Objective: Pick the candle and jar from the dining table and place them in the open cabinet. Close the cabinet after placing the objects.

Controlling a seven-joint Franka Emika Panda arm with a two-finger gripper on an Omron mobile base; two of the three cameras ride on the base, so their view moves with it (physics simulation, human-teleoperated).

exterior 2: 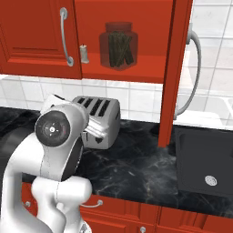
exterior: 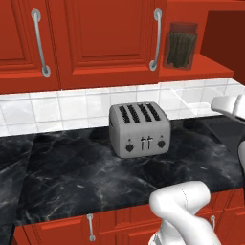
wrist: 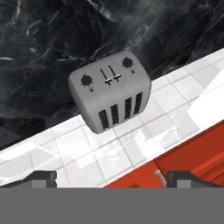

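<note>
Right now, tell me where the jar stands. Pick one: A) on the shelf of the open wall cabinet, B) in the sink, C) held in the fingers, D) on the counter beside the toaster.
A: the jar stands on the red shelf of the open cabinet, with the candle beside it.

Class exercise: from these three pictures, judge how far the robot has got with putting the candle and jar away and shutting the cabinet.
Done: the jar and the small candle both stand on the shelf of the open cabinet. In hand: nothing; the claw is open and empty, looking down at the toaster on the counter. Left: the cabinet door stands edge-on, open, so it must be swung shut.
</note>
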